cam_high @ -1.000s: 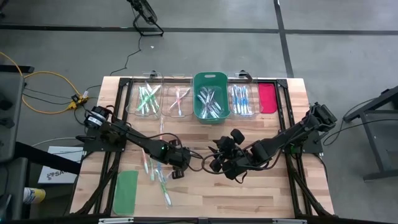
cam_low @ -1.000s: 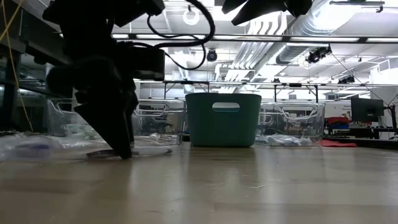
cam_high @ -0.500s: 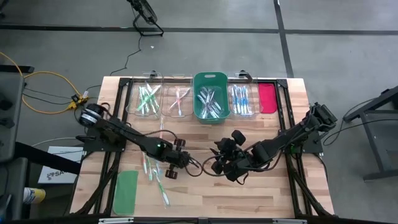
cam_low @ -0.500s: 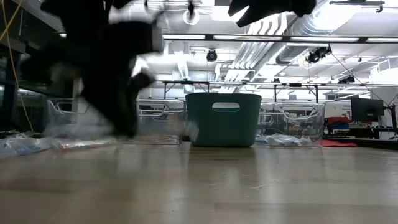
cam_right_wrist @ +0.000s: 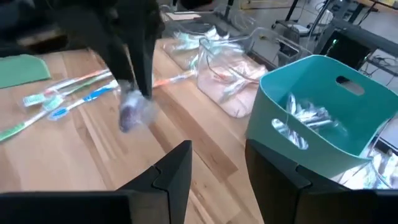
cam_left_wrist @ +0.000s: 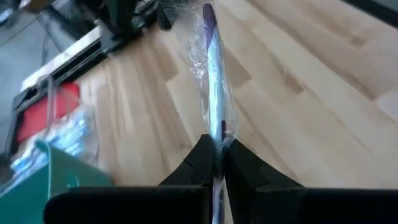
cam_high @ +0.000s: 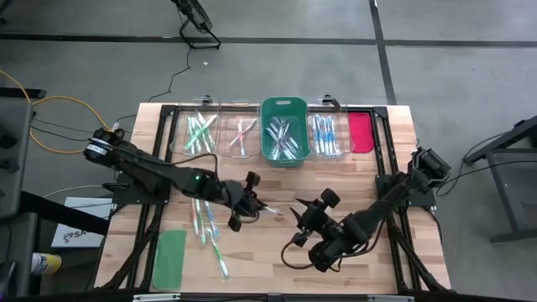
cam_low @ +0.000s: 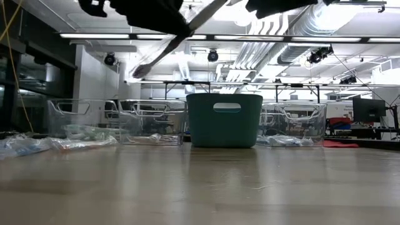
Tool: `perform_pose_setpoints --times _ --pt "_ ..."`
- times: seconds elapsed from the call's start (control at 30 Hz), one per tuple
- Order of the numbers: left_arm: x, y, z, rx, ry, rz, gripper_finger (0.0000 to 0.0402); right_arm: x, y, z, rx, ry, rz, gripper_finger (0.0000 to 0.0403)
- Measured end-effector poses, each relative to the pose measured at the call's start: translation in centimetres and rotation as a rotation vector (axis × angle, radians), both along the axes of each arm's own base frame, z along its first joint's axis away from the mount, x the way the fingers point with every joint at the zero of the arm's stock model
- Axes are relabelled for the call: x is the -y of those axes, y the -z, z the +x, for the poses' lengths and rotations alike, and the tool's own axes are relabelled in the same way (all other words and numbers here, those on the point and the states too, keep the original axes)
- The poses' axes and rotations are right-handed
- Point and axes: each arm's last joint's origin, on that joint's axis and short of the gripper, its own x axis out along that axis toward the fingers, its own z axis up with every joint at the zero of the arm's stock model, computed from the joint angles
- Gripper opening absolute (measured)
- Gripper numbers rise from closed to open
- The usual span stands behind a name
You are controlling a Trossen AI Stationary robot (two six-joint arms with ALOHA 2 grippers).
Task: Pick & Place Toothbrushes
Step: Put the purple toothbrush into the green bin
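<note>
My left gripper [cam_high: 250, 200] hovers above the table's middle, shut on a plastic-wrapped toothbrush [cam_left_wrist: 214, 81] with a blue-purple handle. In the low view that toothbrush [cam_low: 170, 45] slants high above the table top. My right gripper [cam_high: 305, 223] is open, just right of it and nearer the table's near edge, touching nothing. Several loose toothbrushes [cam_high: 210, 233] lie flat on the wood left of centre. More fill the bins along the far edge: green ones [cam_high: 199, 132], pink ones [cam_high: 242, 134], wrapped ones in the teal bin [cam_high: 284, 134], blue ones [cam_high: 325, 134]. My left gripper pinches the wrapped toothbrush between its two fingers [cam_left_wrist: 199, 163] on the handle [cam_left_wrist: 219, 132]. The fingers run along the brush, which sticks out straight ahead past their free ends. It is lifted clear of the table, its wrapper loose around it.
A flat green lid [cam_high: 170, 258] lies near the near left corner, and a flat red lid [cam_high: 361, 132] at the far right. Bare wood [cam_high: 277, 268] stretches along the near edge. The row of bins closes off the far edge.
My left gripper has risen from the loose toothbrushes on the table, moving up and toward the far right, and carries one wrapped toothbrush clear of the wood. My right gripper has drawn back toward the near edge.
</note>
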Motion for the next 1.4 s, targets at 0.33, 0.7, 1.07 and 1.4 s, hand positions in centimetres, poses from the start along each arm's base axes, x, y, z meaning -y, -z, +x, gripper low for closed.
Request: perform_pose_setpoints --times 0.33,0.7,1.07,1.4 --pt "-3.1 -1.2 1.1 0.12 0.22 -0.07 0.001 -0.6 0.5 0.5 -0.023 -0.045 0.062 0.0144" --pt "-3.8 -1.6 1.3 0.157 0.26 -0.074 0.001 -1.4 -0.9 1.8 0.041 -0.131 -0.04 0.0144" --pt "-3.8 -1.4 1.3 0.162 0.261 -0.074 0.001 -0.7 -2.0 3.5 0.081 -0.177 -0.068 0.0144" --pt "-3.9 -0.6 1.1 0.167 0.256 -0.083 0.001 -0.5 -2.0 3.8 0.067 -0.217 -0.04 0.008"
